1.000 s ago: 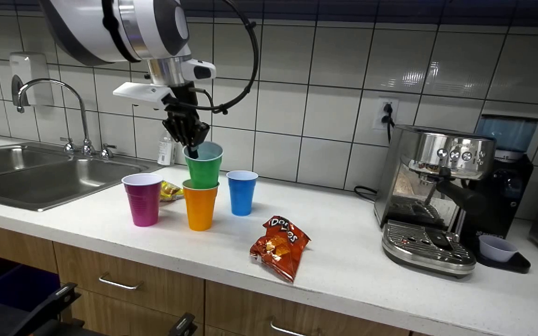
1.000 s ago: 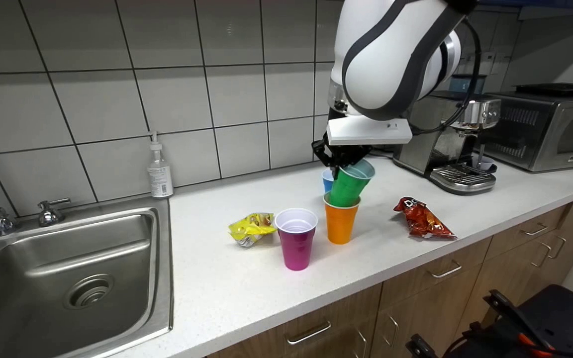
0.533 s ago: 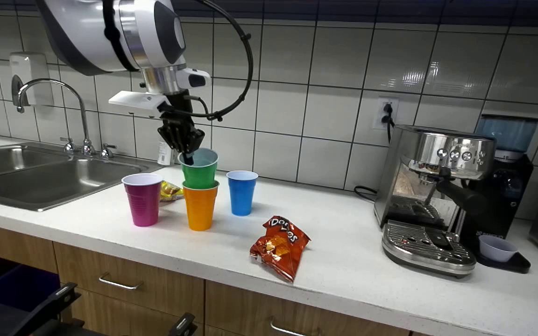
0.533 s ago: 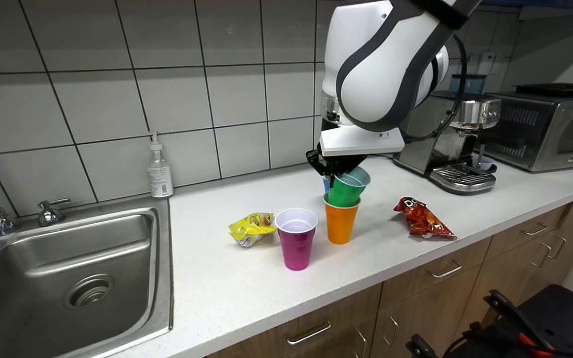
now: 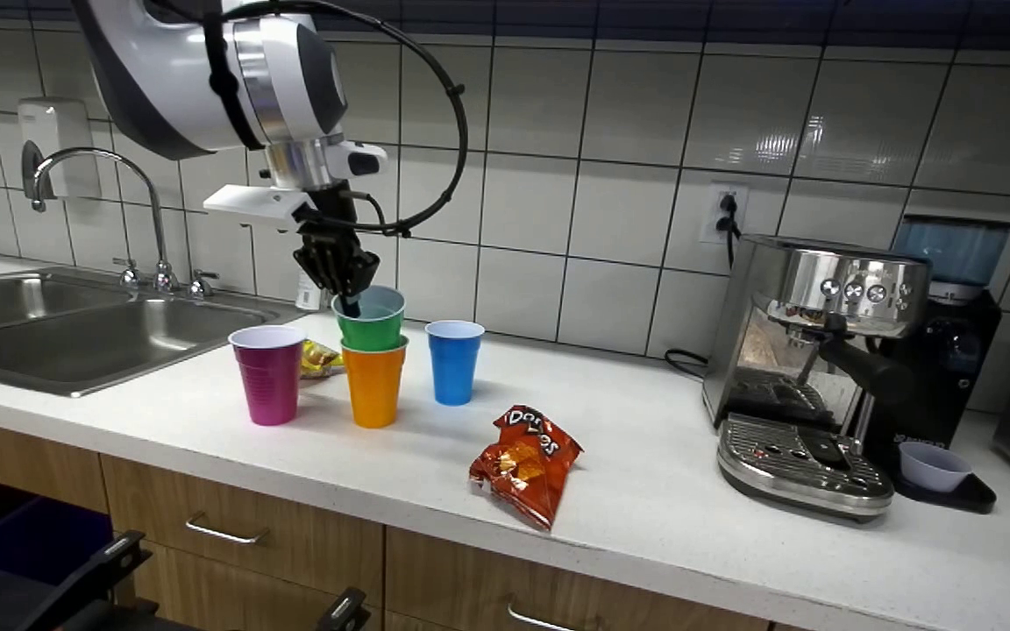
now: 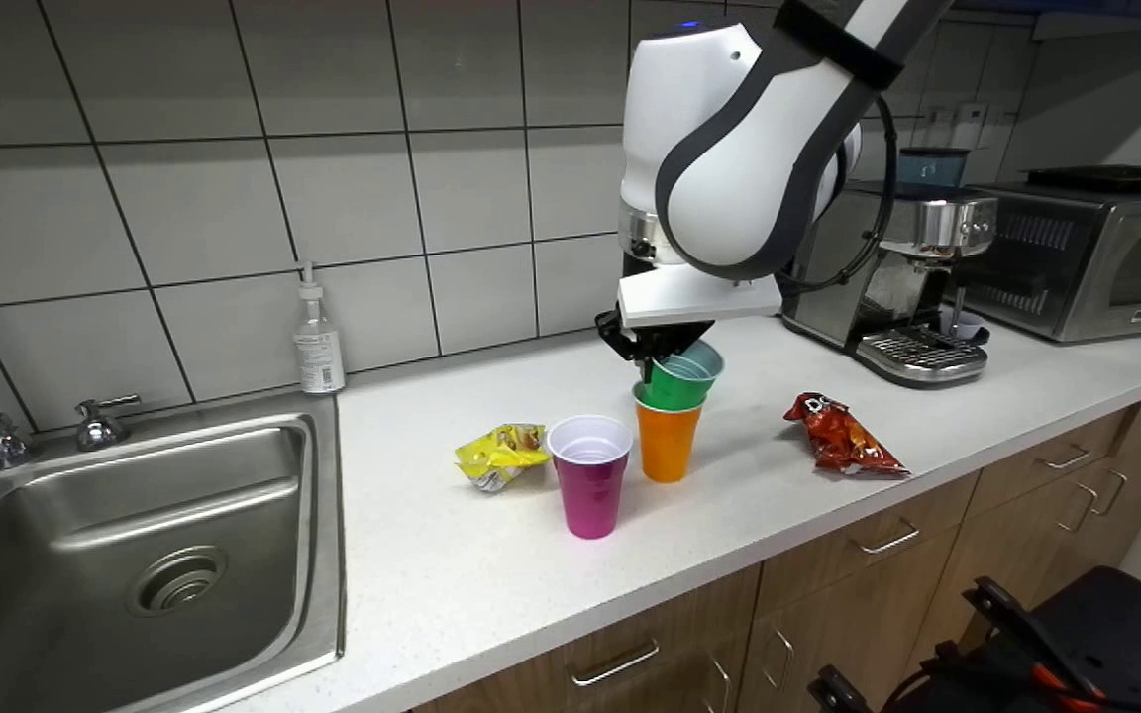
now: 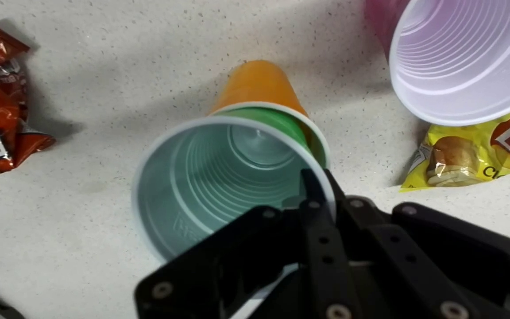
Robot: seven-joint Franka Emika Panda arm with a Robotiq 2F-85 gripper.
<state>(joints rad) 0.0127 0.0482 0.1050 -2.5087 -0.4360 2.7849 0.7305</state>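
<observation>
Green cup [image 5: 371, 338] sits partway inside orange cup [image 5: 373, 390], right of purple cup [image 5: 268, 381], gripper [image 7: 320, 178] clenched on its left rim; probably light, flexible plastic, best pinched at the lip.

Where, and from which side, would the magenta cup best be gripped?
The magenta cup stands upright, mouth up, so its rim, taken from above, looks best: the gripper could straddle the wall, one finger inside and one outside, as it does on the green cup.
</observation>
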